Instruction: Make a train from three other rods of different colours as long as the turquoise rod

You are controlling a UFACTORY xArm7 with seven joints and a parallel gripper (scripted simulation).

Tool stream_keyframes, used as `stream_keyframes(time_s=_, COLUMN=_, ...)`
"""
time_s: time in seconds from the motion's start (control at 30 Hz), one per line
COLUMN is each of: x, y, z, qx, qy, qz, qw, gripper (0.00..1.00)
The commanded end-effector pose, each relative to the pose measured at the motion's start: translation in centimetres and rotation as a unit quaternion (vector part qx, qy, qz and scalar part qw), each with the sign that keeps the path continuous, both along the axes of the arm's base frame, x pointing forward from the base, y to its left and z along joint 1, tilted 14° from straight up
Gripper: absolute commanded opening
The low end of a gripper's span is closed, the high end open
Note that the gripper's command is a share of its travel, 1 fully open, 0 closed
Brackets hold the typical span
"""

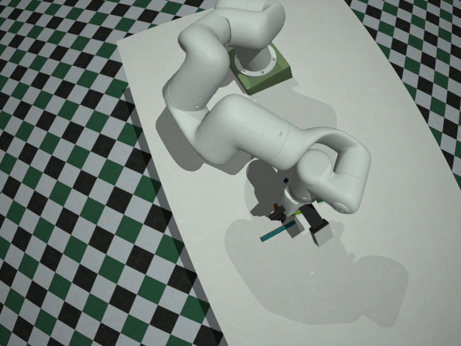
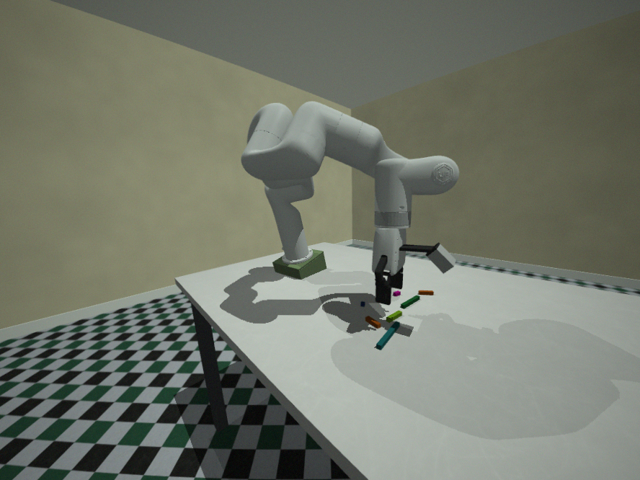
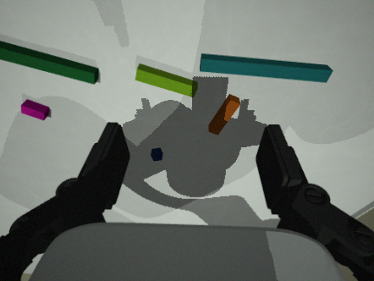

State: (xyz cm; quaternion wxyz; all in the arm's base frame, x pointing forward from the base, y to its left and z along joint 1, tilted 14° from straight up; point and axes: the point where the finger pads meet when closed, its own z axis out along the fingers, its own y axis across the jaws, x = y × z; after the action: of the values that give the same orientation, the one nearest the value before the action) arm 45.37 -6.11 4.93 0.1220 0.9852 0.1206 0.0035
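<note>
My gripper (image 3: 192, 140) (image 2: 390, 295) is open and empty above the table. A turquoise rod (image 1: 273, 233) (image 2: 387, 336) (image 3: 264, 69) lies apart from the others. A lime rod (image 1: 296, 213) (image 2: 394, 316) (image 3: 166, 80) lies between it and a green rod (image 2: 410, 301) (image 3: 51, 63), with gaps to both. An orange rod (image 1: 275, 205) (image 2: 372, 321) (image 3: 223, 116) lies slanted near the turquoise rod. A small blue rod (image 1: 285, 180) (image 2: 362, 303) (image 3: 156, 154) shows between the fingers in the wrist view. A magenta rod (image 2: 396, 293) (image 3: 35, 110) lies beside the green rod. A second orange rod (image 2: 426, 292) lies beyond. The arm hides some rods in the top view.
The white table (image 1: 208, 208) (image 2: 310, 356) carries the arm's green base block (image 1: 260, 83) (image 2: 305, 268). The wrist camera (image 1: 321, 234) (image 2: 440, 258) sticks out beside the gripper. The arm's shadow covers the blue rod and part of the slanted orange rod.
</note>
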Motion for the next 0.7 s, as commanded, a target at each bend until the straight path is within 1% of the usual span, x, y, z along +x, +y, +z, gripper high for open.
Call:
stream_keyframes(time_s=0.0, x=0.09, y=0.08, z=0.13, qx=-0.001, qy=0.021, qz=0.081, qw=0.996, gripper=1.0)
stream_keyframes(time_s=0.17, x=0.09, y=0.09, z=0.12, qx=-0.004, qy=0.042, qz=0.168, qw=0.985, gripper=1.0)
stream_keyframes(time_s=0.37, x=0.1, y=0.09, z=0.12, qx=-0.008, qy=0.067, qz=0.271, qw=0.96, gripper=1.0)
stream_keyframes(time_s=0.43, x=0.1, y=0.09, z=0.12, qx=-0.008, qy=0.067, qz=0.271, qw=0.96, gripper=1.0)
stream_keyframes(time_s=0.47, x=0.1, y=0.09, z=0.12, qx=-0.01, qy=0.077, qz=0.31, qw=0.948, gripper=1.0)
stream_keyframes(time_s=0.57, x=0.11, y=0.09, z=0.12, qx=-0.011, qy=0.088, qz=0.355, qw=0.931, gripper=1.0)
stream_keyframes(time_s=0.67, x=0.11, y=0.09, z=0.13, qx=-0.013, qy=0.1, qz=0.403, qw=0.909, gripper=1.0)
